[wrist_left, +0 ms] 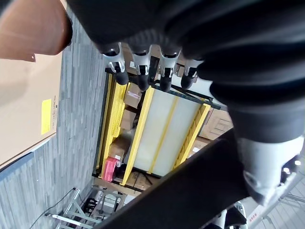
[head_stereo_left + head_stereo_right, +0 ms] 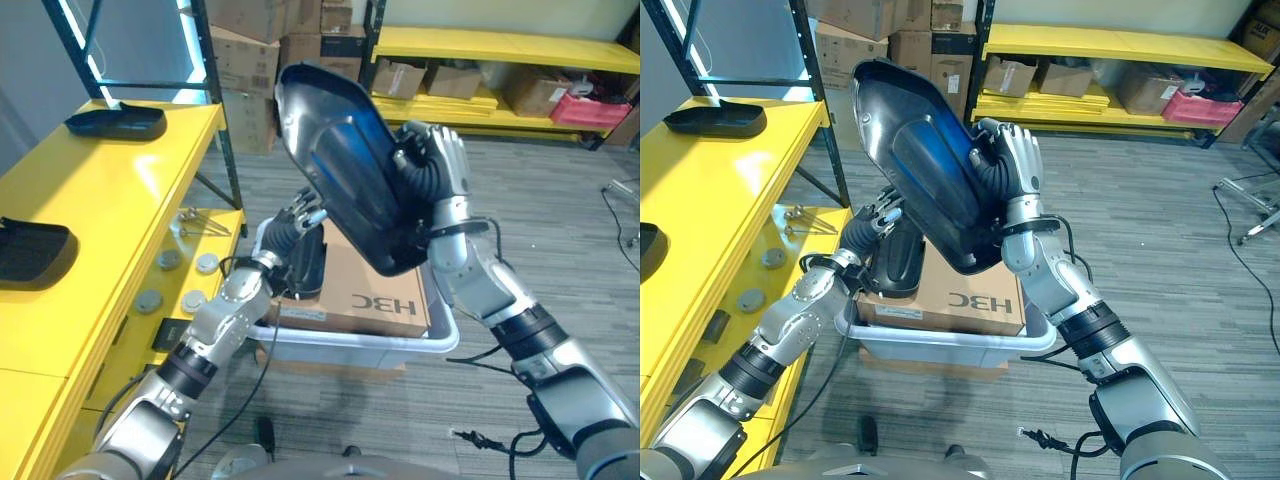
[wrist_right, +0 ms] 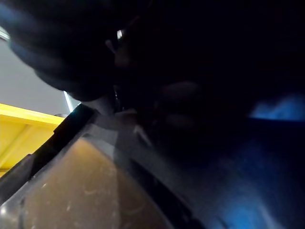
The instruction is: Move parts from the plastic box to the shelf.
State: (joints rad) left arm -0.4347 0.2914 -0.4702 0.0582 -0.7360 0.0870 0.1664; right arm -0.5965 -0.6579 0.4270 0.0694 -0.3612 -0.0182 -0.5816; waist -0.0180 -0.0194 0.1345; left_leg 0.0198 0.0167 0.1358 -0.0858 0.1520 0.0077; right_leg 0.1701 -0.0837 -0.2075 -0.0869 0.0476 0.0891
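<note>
While the right hand [image 2: 1008,160] hoists the black part [image 2: 925,165] high, fingers curled round its edge, a slip threatens!
Left hand [image 2: 300,215], fingers loosely spread beneath, touches nothing; one-edge grip could let it fall onto the plastic box [image 2: 440,340].

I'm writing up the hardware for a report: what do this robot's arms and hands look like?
Both arms are silver-grey metal segments with black bands at the joints. The left hand and right hand have silver fingers with dark tips, with a dark ribbed cover around the thumb and palm side. Thin black cables run along the forearms.
</note>
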